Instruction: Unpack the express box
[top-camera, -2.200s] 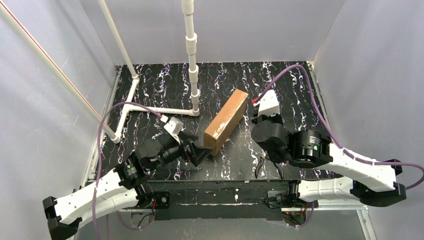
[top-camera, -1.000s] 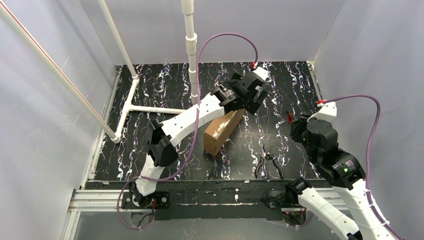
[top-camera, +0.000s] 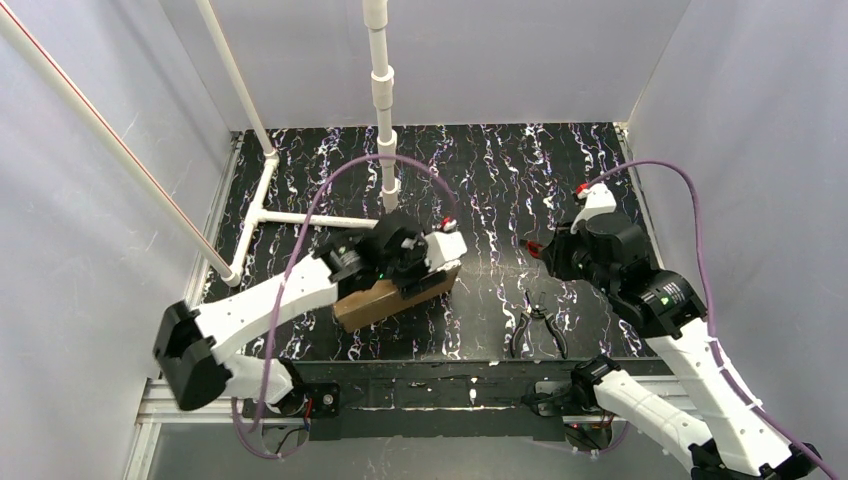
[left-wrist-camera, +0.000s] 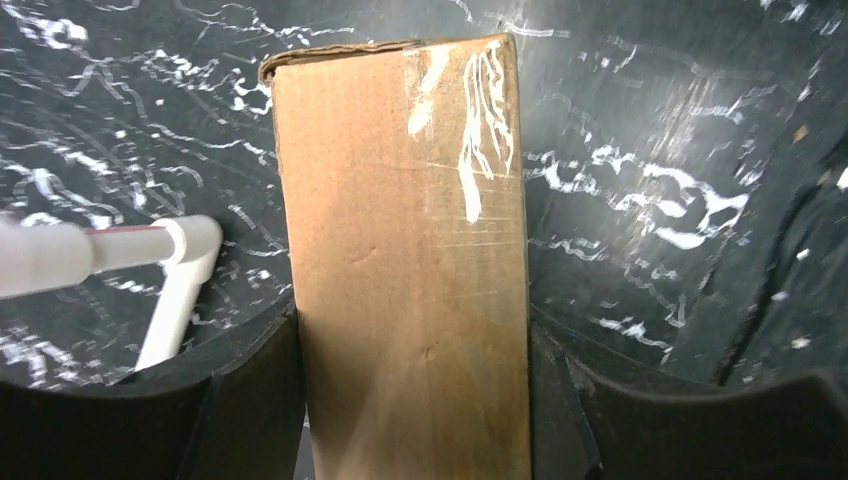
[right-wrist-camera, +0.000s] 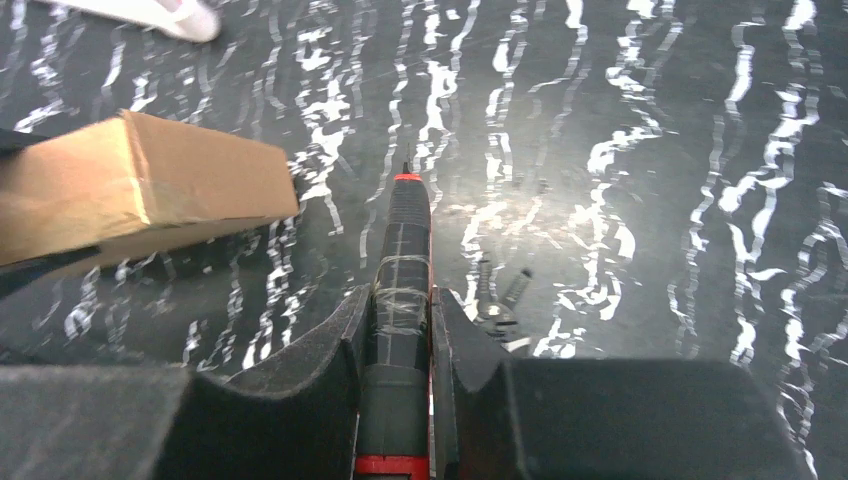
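Note:
The express box (top-camera: 362, 301), long plain brown cardboard, lies slanted on the black marbled table just left of centre, its lid closed. My left gripper (top-camera: 422, 262) sits over its right end. In the left wrist view the box (left-wrist-camera: 405, 220) runs away from the camera, and both fingers (left-wrist-camera: 258, 385) press on its long sides, so the gripper (left-wrist-camera: 415, 335) is shut on it. My right gripper (top-camera: 549, 256) hovers to the right of the box, shut on a black tool with a red tip (right-wrist-camera: 402, 240). In the right wrist view the box's end (right-wrist-camera: 140, 185) lies to the left of that tip.
Black-handled pliers (top-camera: 537, 327) lie near the front edge below my right gripper, and show beside the right fingers (right-wrist-camera: 497, 295). A white pipe frame (top-camera: 300, 217) with an upright post (top-camera: 384, 120) stands at the back left. Grey walls close in three sides.
My left arm has drawn back from the far end of the box and closed on it. The box has swung to lie flatter and further left. My right gripper has shifted down.

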